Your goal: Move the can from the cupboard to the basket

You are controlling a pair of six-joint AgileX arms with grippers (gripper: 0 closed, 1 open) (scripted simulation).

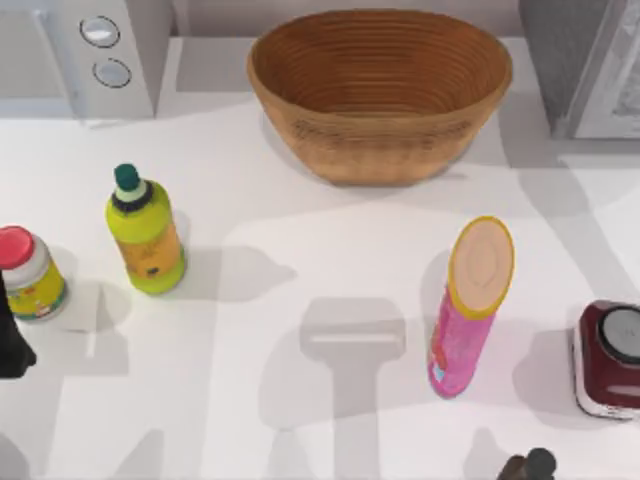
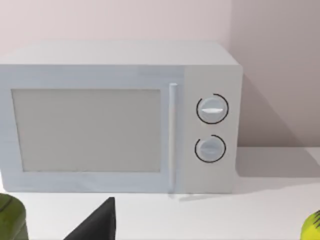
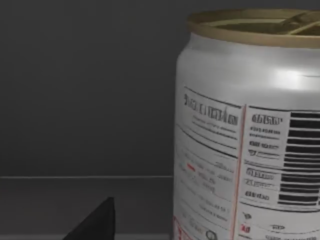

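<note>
The right wrist view shows one can (image 3: 247, 130) upright on a grey shelf against a dark wall, close to the camera, with a single dark fingertip (image 3: 95, 222) of the right gripper apart from it; whether that gripper is spread or pressed together cannot be told. The top view shows one basket (image 1: 380, 90) at the rear centre of the surface (image 1: 300, 220), one cupboard (image 1: 585, 65) at the rear right, one microwave (image 1: 85, 55) at the rear left, one green bottle (image 1: 146, 232), one red-lidded jar (image 1: 30, 272), one pink tube (image 1: 470, 305) and one dark-red container (image 1: 608, 358). The left arm (image 1: 12, 345) sits at the left edge. The left wrist view shows the microwave's front with two knobs (image 2: 212, 109); the left gripper's spread cannot be told.
</note>
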